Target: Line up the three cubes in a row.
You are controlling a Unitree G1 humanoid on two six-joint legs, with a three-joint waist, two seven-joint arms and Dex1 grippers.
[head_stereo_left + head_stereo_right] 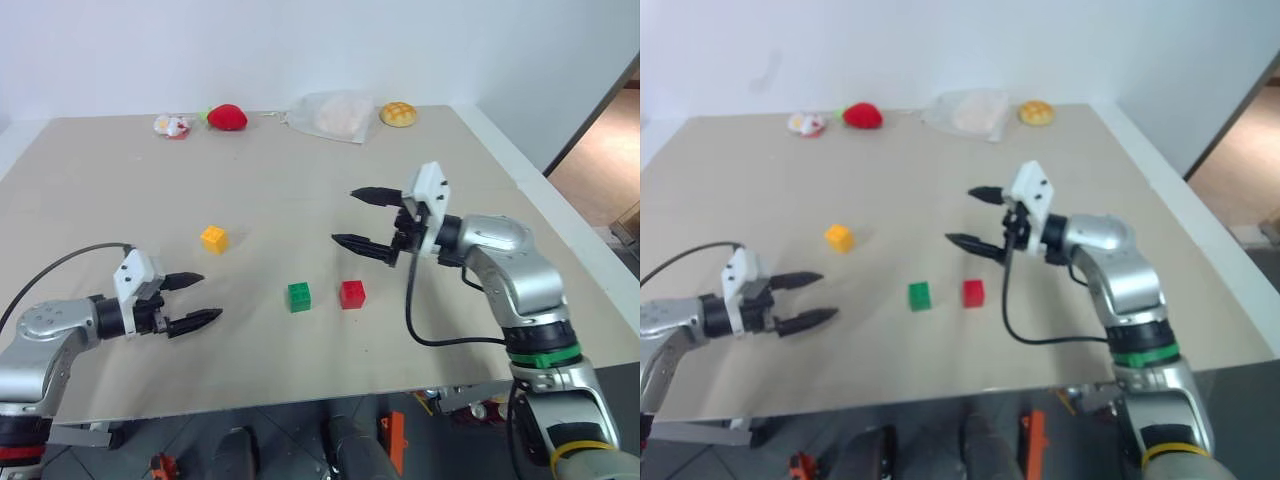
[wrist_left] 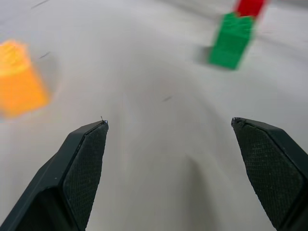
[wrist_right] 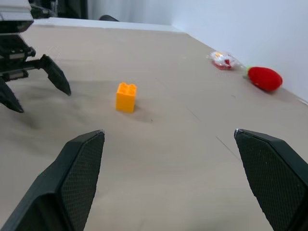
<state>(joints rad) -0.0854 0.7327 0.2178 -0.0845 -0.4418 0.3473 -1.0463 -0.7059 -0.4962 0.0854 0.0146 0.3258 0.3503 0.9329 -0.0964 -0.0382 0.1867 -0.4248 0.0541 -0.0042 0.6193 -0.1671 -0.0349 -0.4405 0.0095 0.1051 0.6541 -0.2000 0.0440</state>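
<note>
Cubes with studded tops sit on the matte tan table (image 1: 300, 170) in the head views: green cube (image 1: 299, 296) just beside red cube (image 1: 352, 293), yellow cube (image 1: 214, 239) well apart toward the left, while the left gripper (image 1: 196, 299) and right gripper (image 1: 358, 217) both hover with fingers spread, empty; along the far edge by the white wall lie a plush strawberry (image 1: 228, 117), a bun (image 1: 398, 114), a crinkled clear bag (image 1: 333, 115) and a small wrapper (image 1: 172, 125) too small to make out. Left wrist view: blurred yellow cube cut by the frame edge, red cube half hidden behind the green. Right wrist view: textured black pads (image 3: 79, 173) wide apart, yellow cube beyond
</note>
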